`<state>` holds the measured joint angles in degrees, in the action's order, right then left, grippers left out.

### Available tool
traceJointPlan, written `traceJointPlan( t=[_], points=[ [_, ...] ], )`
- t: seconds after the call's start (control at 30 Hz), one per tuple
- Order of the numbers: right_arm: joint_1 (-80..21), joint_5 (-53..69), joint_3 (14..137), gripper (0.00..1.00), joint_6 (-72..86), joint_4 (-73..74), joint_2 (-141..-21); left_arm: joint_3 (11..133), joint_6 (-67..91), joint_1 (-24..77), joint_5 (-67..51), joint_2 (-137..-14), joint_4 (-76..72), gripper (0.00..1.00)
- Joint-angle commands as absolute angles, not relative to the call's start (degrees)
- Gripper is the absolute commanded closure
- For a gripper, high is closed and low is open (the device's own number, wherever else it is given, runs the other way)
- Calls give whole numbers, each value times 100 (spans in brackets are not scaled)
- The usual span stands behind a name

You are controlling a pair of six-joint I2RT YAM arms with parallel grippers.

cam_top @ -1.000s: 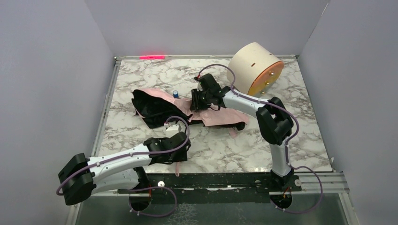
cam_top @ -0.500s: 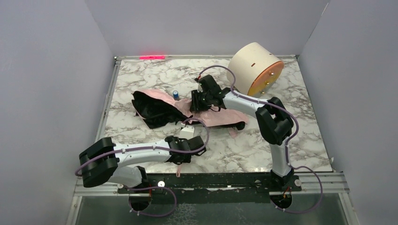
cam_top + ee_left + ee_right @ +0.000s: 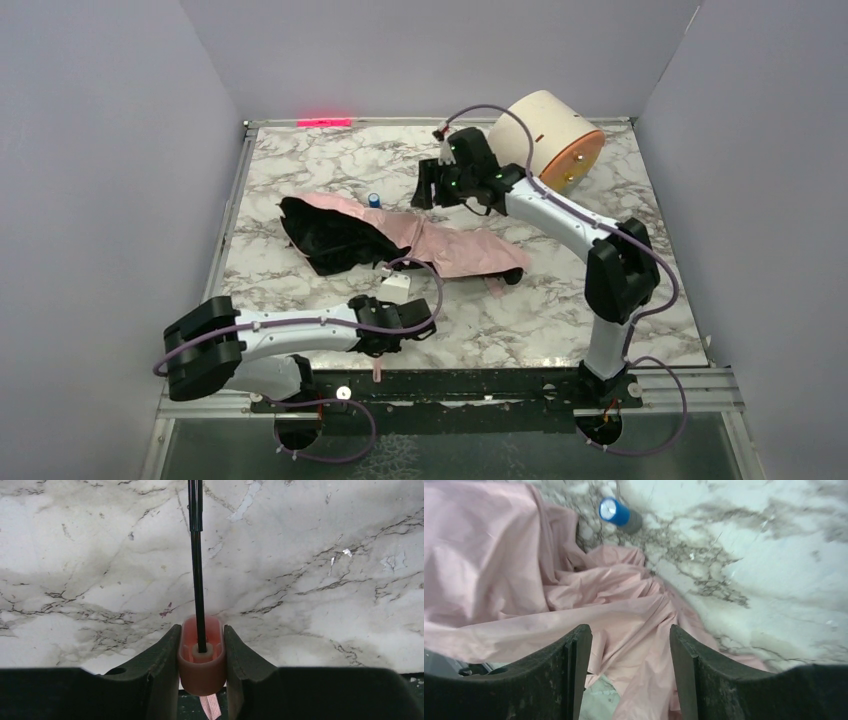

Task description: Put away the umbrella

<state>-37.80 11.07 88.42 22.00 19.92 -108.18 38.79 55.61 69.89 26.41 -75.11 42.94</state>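
Note:
The umbrella (image 3: pixel 440 245) lies half collapsed in the middle of the marble table, pale pink fabric with its black inner side (image 3: pixel 330 235) at the left. In the left wrist view its thin black shaft (image 3: pixel 196 555) runs into the small pink handle (image 3: pixel 201 655). My left gripper (image 3: pixel 201 635) is shut on that handle near the table's front edge (image 3: pixel 388 338), and a pink strap (image 3: pixel 378 372) hangs below it. My right gripper (image 3: pixel 432 187) hovers open above the fabric's far edge. Pink folds (image 3: pixel 499 570) show under its empty jaws (image 3: pixel 630 632).
A cream cylindrical drum (image 3: pixel 545 140) with an orange face lies at the back right, just behind the right arm. A small blue-capped cylinder (image 3: pixel 373 199) (image 3: pixel 616 512) stands beside the fabric's far edge. Grey walls enclose the table on three sides.
My right gripper opened, let go of the pink fabric and rose toward the back. My left gripper turned in place and closed on the handle.

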Motion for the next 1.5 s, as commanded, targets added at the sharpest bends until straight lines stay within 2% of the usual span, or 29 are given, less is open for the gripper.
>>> traceJointPlan(
  t=[0.0,0.17,0.33,0.57,0.83,1.03,1.23,1.47],
  points=[
    [-3354,1459,9192,36,1946,2212,-10253,3463,5554,7040,2748,-6581,4194,100],
    [-2942,1354,9334,39,1824,2109,-10340,3082,4815,7038,2511,-5546,3371,100],
    [-2757,1427,9816,63,1603,2235,-11205,2926,4394,7032,2239,-5175,2932,100],
    [-2756,1878,10773,79,1368,2674,-12392,2941,4516,7039,2233,-5396,2924,100],
    [-2752,793,10057,81,1126,2856,-12438,3071,4673,7040,2266,-5880,2923,100],
    [-2753,1940,9954,84,699,3224,-12628,3015,4632,7039,2329,-5744,2906,100],
    [-2813,3654,9669,85,107,3225,-12639,3091,4618,6999,2381,-5869,2841,100],
    [-3208,3903,9051,84,-448,3339,-12322,3374,3970,6493,2325,-6323,2522,100]
  ],
)
